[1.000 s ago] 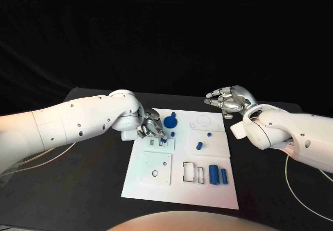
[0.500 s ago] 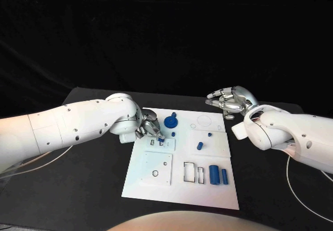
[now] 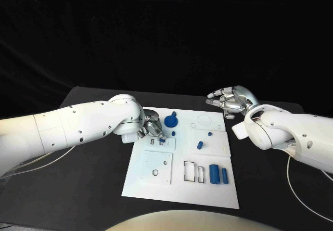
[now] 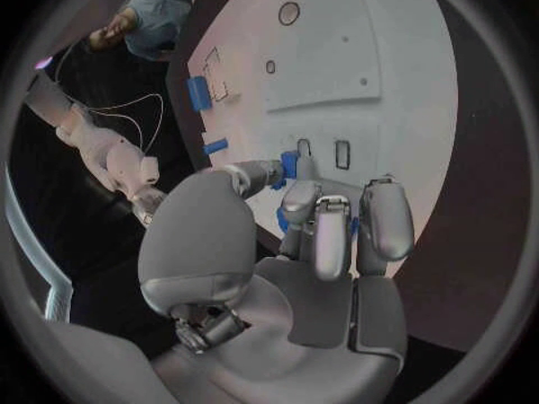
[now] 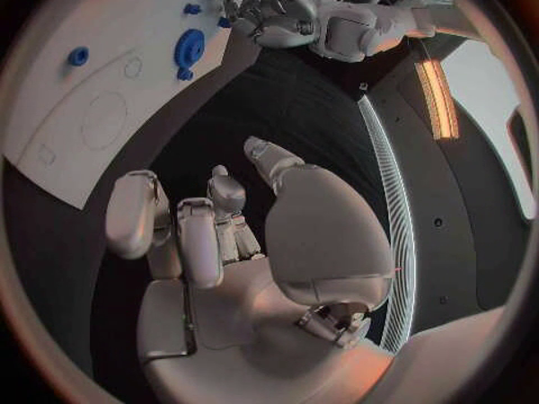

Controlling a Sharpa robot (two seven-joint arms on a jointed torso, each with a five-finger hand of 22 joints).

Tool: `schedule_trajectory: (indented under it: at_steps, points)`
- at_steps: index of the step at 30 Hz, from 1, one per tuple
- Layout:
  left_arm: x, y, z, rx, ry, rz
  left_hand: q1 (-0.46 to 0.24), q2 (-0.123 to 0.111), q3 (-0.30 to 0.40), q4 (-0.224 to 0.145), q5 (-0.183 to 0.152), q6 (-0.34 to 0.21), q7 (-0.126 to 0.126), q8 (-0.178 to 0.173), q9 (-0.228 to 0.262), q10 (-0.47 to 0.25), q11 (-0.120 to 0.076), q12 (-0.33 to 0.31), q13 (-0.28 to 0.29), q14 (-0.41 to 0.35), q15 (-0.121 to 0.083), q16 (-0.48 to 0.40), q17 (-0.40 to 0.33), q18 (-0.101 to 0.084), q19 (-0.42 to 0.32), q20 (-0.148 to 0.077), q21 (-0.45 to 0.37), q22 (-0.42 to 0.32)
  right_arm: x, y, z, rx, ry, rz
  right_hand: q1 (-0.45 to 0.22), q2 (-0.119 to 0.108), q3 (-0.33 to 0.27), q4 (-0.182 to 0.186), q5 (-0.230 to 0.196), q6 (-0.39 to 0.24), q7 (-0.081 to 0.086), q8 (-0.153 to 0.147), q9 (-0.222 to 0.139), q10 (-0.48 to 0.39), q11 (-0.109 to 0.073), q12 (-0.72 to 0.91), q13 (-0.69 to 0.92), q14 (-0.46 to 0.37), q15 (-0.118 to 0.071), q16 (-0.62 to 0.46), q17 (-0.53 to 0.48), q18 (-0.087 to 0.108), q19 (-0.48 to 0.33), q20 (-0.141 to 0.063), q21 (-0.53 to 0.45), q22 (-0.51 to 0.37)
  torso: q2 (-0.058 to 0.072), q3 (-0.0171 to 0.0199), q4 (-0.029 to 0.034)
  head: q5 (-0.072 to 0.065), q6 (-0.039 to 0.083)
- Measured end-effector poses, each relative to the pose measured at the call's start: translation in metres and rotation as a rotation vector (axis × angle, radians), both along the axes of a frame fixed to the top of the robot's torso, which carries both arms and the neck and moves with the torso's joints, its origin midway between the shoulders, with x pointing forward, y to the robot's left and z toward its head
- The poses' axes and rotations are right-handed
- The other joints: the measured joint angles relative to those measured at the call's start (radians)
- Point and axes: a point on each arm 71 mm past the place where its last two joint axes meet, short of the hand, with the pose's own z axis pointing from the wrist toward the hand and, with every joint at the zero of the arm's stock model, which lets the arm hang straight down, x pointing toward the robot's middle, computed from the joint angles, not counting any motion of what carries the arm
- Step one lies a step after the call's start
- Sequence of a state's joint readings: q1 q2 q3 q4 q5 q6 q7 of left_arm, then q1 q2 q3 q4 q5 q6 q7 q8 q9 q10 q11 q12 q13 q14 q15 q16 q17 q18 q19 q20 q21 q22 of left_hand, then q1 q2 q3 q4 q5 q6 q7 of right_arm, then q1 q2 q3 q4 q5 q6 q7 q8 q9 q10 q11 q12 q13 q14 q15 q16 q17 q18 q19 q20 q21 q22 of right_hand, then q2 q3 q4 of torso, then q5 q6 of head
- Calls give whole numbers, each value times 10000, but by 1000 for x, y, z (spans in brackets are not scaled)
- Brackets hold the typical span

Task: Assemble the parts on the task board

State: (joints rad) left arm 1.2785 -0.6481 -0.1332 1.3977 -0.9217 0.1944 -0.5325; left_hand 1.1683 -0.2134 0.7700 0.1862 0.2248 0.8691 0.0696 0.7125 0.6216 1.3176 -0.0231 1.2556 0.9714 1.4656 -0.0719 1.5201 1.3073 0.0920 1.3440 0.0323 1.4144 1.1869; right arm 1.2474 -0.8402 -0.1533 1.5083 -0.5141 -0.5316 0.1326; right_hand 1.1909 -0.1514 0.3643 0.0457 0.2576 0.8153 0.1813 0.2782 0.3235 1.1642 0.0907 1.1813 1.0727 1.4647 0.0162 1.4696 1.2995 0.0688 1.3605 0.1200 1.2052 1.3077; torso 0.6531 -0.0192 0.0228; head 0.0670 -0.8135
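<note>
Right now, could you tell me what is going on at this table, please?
The robot is assembling small blue parts on the white task board. Its left hand pinches a small blue part and holds it over the slots in the board's upper left panel. Its right hand hovers beyond the board's far right corner, fingers curled, holding nothing. A round blue part sits near the far edge, and two blue cylinders lie near the right edge.

A black table (image 3: 90, 168) stands against a black backdrop (image 3: 166, 43).
</note>
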Motion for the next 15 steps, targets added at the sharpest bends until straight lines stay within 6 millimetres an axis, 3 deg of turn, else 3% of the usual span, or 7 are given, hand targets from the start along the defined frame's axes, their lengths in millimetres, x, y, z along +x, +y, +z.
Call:
schedule_trajectory:
  at_steps: [7, 9, 15]
  points:
    - [-1, 1, -1, 195, 47, -196, -57, -56, 41, 41, 184, 34, 34, 121, 0, 89, -18, 105, 135, -1, 1, 0, 0, 0, 0, 0, 39, 42, 0, 0, 0, -8, -6, 2, 0, 0, -18, 18, 0, 0, 0, 0, -1, 0, 0, 0, -16, 0, 0, 0, 0, 0, 0, 0, 0, -1, -1, 3, -1, 19, -17]
    - [-1, 1, -1, 252, 76, -258, -155, -155, 42, 42, 260, 36, 34, 408, 0, 89, -18, 105, 171, 31, -30, 0, 0, 0, 0, 0, 39, 60, 0, 0, 0, -10, -7, 1, 0, 0, -42, 42, 0, 0, 0, 0, -1, 0, 0, 0, -23, 0, 0, 0, 0, 0, 0, 0, 0, -1, -1, 3, -1, 19, -20]
    - [-2, 2, -2, 384, 177, -419, -172, -171, 42, 42, 340, 59, 17, 434, 0, 142, -68, 166, 256, 32, -31, 49, 0, 0, 35, -36, 39, 61, 0, 0, 0, -15, -11, 2, 0, 0, -42, 42, 0, 0, 0, 40, -2, 0, 0, 0, -23, 0, 0, 0, -18, 0, 0, 0, 0, -2, 0, 2, -1, 18, -31]
